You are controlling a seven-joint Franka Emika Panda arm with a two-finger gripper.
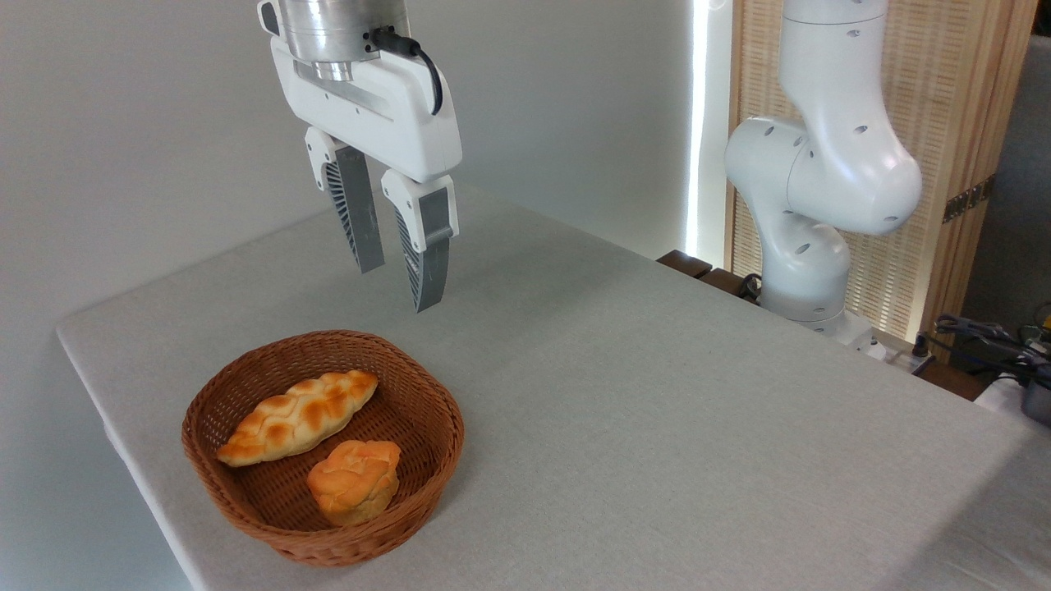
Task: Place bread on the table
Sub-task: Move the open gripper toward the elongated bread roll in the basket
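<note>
Bread [297,417]: long braided loaf, pointed at both ends, golden crust with pale cream grooves crossing it, browner at the near-left tip. Lying inside round brown wicker basket [427,410], along its back-left half, one tip against the near-left wall, the other toward the far rim. Short orange bun [355,479] just beside it, nearer the front of basket. Basket near left front edge of grey-beige cloth tabletop [657,394]. Tool [398,287] hanging above tabletop, behind and above the basket, fingers apart with a wide gap, nothing between them. White arm base [809,271] at far right edge.
</note>
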